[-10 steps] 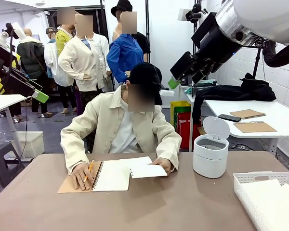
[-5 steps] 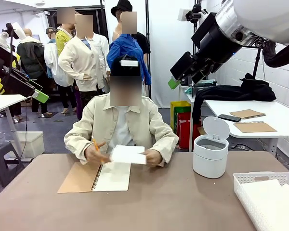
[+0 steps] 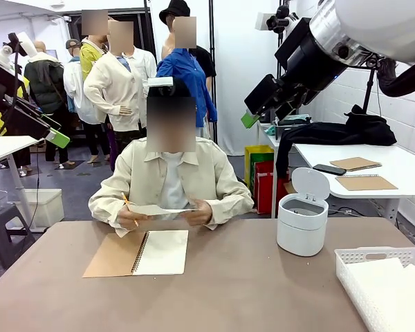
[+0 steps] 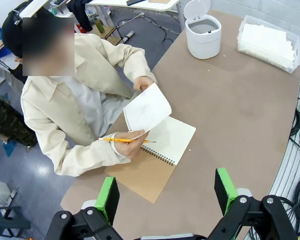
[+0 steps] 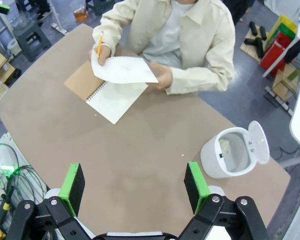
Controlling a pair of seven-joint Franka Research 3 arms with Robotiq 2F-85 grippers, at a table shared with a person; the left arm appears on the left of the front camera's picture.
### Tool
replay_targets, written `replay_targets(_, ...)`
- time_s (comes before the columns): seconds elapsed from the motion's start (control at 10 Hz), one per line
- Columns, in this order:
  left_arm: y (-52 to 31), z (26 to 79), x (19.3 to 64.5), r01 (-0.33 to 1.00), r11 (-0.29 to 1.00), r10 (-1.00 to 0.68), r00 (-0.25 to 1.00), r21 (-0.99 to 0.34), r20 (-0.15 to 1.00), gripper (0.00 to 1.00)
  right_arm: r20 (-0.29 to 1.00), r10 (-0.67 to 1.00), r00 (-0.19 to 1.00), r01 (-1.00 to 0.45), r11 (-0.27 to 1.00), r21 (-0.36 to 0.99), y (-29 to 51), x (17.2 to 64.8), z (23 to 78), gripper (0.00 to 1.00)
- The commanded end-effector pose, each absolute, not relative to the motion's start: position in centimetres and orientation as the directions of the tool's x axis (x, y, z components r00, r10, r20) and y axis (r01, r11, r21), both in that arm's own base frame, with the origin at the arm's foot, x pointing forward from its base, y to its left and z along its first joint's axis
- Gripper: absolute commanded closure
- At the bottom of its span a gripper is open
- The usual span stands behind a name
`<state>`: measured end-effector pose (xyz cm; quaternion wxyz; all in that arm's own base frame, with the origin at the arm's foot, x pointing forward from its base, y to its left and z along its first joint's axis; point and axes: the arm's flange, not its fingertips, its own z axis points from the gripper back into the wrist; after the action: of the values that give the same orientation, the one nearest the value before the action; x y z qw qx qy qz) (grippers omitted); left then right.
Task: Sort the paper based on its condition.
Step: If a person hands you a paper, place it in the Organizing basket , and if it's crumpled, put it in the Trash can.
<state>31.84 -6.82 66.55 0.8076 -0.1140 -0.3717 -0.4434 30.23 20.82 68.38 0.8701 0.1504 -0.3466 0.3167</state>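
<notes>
While left gripper (image 4: 166,189) and right gripper (image 5: 134,180) gape, person (image 3: 194,181) holds paper (image 3: 162,209) near-level, long axis left-right.

**Surfaces and materials at the sorting table**

Worktop (image 3: 263,297): smooth, matt, grey-brown, laminate look.
Paper (image 4: 147,107), in the person's hands: thin white sheet, matt, bending softly.
Notebook (image 3: 142,254): matt brown card cover, matt white pages, wire spiral.
Pencil (image 4: 122,140): orange-yellow, painted finish.
Jacket (image 3: 142,180): cream cloth, matt, creased at the sleeves.
Bin (image 3: 302,223): white plastic, smooth, slight sheen.
Basket (image 3: 348,277): white slotted plastic, semi-gloss.
Left pincer (image 4: 167,189), right pincer (image 5: 134,186): matt black fingers, matt green pads; pad material unclear.
</notes>
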Motion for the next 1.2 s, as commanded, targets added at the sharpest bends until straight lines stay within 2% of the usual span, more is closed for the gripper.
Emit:
replay_targets(0.0,-6.71,66.63,31.82,0.801,0.581,-0.63,0.329,0.145,0.704,0.0,0.697,0.449,0.558,-0.657,0.753,0.04,20.88,30.21,68.31,0.0)
replay_targets(1.1,-6.71,66.63,31.82,0.801,0.581,-0.63,0.329,0.145,0.704,0.0,0.697,0.449,0.558,-0.657,0.753,0.04,20.88,30.21,68.31,0.0)
